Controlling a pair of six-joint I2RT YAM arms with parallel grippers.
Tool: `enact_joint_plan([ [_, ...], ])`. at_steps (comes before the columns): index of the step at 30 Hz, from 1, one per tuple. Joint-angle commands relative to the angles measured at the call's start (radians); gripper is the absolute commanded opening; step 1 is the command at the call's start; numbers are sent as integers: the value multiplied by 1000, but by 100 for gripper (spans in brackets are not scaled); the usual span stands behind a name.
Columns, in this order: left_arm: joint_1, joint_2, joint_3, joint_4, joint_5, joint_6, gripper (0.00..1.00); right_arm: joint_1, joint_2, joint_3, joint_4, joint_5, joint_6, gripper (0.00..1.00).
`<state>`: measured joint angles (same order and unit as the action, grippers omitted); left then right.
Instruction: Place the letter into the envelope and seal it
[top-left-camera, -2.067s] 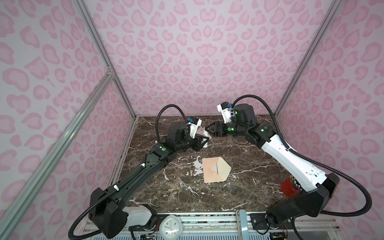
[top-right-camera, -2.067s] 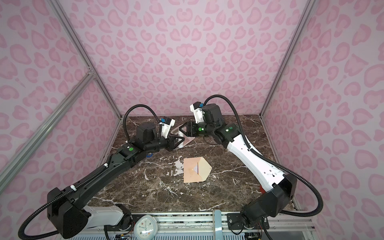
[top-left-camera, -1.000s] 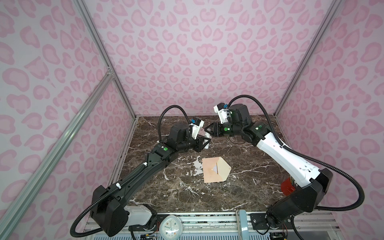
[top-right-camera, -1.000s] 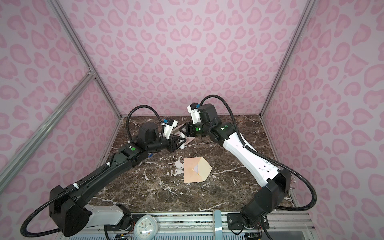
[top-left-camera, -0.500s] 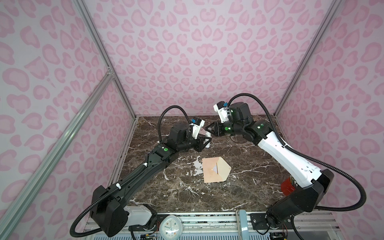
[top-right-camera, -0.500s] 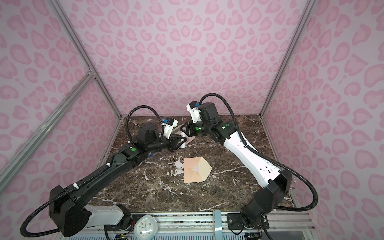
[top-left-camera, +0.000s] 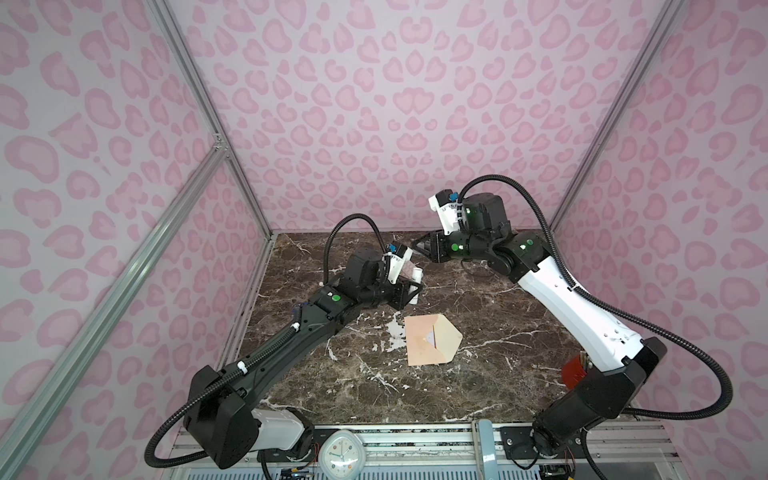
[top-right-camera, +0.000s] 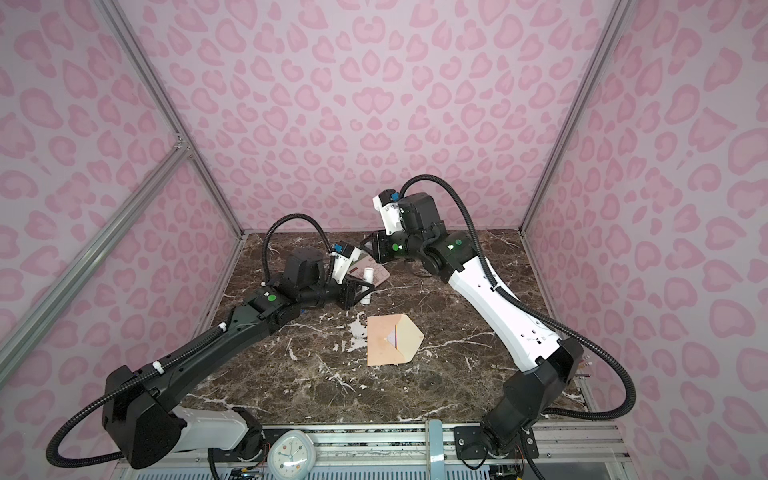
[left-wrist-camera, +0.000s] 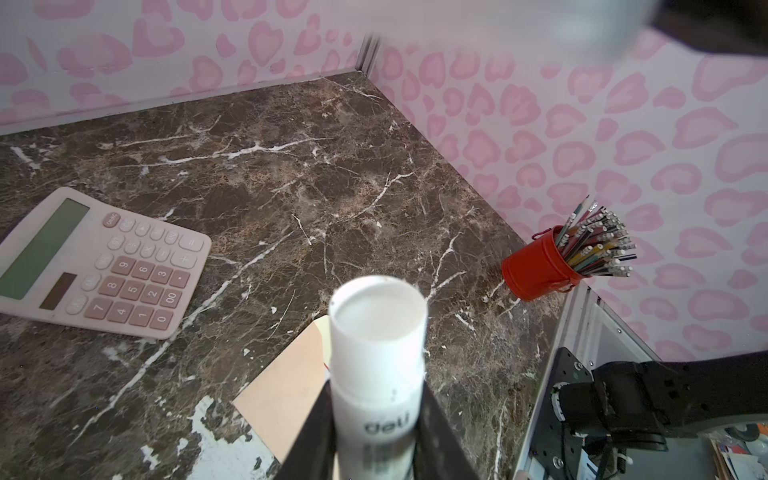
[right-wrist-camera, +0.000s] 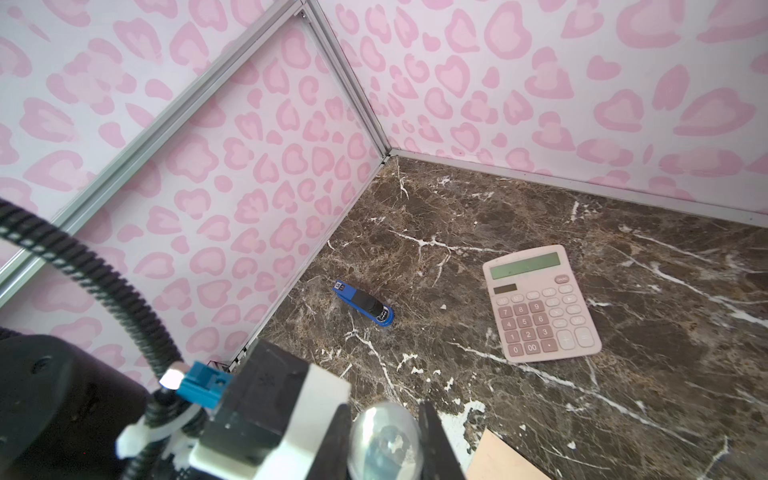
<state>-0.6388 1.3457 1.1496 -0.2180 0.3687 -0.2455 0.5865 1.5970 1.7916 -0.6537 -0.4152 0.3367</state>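
In both top views the envelope (top-left-camera: 419, 345) is laid flat mid-table (top-left-camera: 498, 374), flap open to the right, bare marble all round. Of the letter (top-left-camera: 433, 337) only a pale sliver at the mouth can be made out, tbh. The pencil cup (top-left-camera: 572, 368) is mostly hidden behind the right arm. Left wrist: the glue stick (left-wrist-camera: 378, 328) is clamped in the left gripper (left-wrist-camera: 376, 390), blocking part of the envelope. Right wrist: a clear cap (right-wrist-camera: 384, 440) is pinched by the right gripper (right-wrist-camera: 384, 415), and only an envelope corner is caught.
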Motion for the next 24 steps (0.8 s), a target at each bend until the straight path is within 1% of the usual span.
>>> enact_joint_plan([
  [1,-1,-33,-1,17,-26,-3,4,-63,-48,-115,-2,85,-47,21],
  [5,-1,-71,-1,18,-36,-12,4,-177,-143,-421,136,126,-50,21],
  [8,-1,-93,-2,17,-37,-30,4,-223,-179,-626,267,191,-59,21],
  [10,-1,-101,-4,20,-37,-40,4,-236,-175,-722,342,251,-62,20],
  [14,0,-118,-7,20,-41,-50,4,-247,-118,-827,438,365,-62,21],
  [18,-1,-132,-4,2,-49,-46,4,-247,-49,-883,538,426,-48,21],
  [24,-1,-158,-7,-22,-66,-40,4,-253,39,-915,631,498,-9,21],
])
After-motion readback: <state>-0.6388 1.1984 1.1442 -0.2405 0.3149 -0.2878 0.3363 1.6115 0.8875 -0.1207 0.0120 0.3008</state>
